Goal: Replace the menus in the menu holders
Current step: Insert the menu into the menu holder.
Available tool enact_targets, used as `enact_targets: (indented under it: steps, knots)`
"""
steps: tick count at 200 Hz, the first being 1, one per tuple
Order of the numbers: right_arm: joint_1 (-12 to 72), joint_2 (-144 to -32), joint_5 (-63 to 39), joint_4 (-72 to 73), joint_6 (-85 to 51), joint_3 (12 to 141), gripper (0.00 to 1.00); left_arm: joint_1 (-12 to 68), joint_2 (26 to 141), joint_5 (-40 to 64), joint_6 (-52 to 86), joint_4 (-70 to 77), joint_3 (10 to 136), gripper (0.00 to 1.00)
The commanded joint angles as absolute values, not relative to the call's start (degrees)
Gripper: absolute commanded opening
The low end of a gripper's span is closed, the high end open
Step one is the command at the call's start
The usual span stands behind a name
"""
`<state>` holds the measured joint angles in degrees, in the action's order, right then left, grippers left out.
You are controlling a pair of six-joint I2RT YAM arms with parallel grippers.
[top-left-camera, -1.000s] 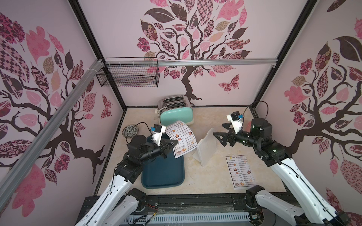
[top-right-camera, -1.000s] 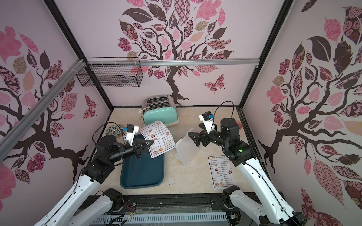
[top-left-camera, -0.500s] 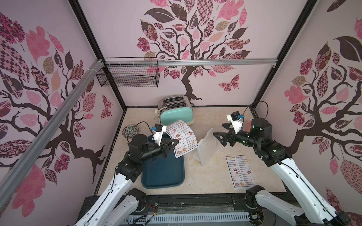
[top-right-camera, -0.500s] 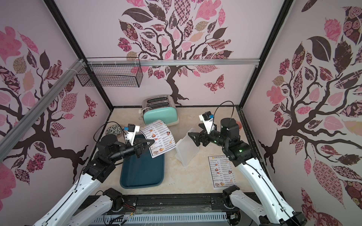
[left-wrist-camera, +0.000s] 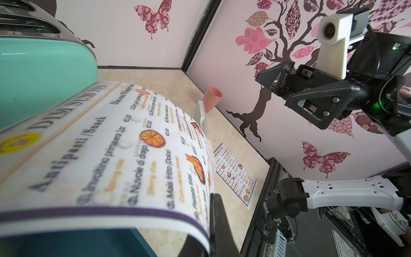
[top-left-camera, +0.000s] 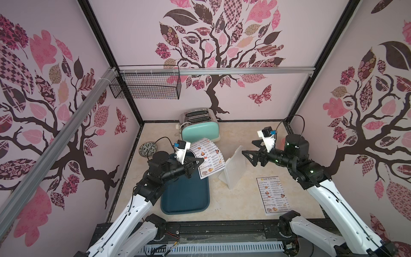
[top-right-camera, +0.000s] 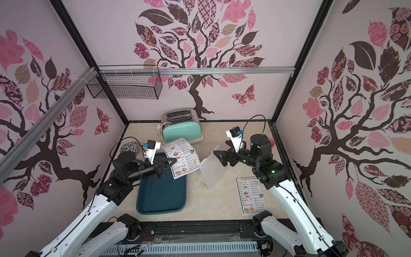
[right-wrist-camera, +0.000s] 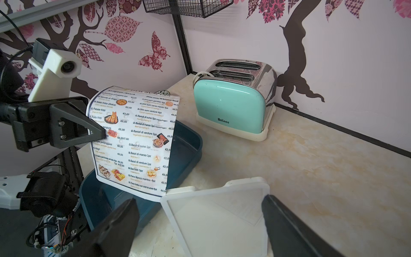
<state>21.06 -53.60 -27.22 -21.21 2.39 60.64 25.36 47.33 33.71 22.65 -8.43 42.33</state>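
The left end effector (top-left-camera: 198, 161) is pinched together on one long edge of a "DIM SUM INN" menu (top-left-camera: 210, 159), holding it in the air above the far end of the dark teal tray (top-left-camera: 184, 195). The sheet is gripped at that one spot only, so it bows, and its top curls back toward the mint toaster (top-left-camera: 199, 129) behind it.

The right end effector (top-left-camera: 248, 147) has its jaws spread wide with nothing between them, and it hovers at the upper edge of the white menu holder (top-left-camera: 233, 170). The right wrist view shows one finger to either side of the holder's top, which looks empty; I cannot tell whether either finger touches it. The holder stands slanted on the counter (top-left-camera: 233, 200), between the tray and the second menu (top-left-camera: 272, 194), which lies flat near the right arm's base.

As I judge it, the held sheet is bound for the holder. Several things could go wrong:
- The limp sheet hangs close to the holder's near corner, so a sideways swing could snag it and tip the light stand.
- If released too soon, it could fall into the tray.
- If the right jaws close off-centre, they could shove the holder over
- The flat menu offers no raised edge, so a grasp may only slide it
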Motion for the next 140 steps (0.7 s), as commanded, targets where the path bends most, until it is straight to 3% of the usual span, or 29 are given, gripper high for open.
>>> enact_targets:
  steps: [1,140]
  knots:
    - [21.1,-53.3,-27.6,-20.4,2.4,61.8,0.93,25.8,48.1,34.0,22.4,-6.5,43.5,0.00]
    - [21.1,-52.3,-26.4,-21.7,3.3,62.1,0.93,27.7,50.1,27.7,17.7,-8.7,45.4,0.00]
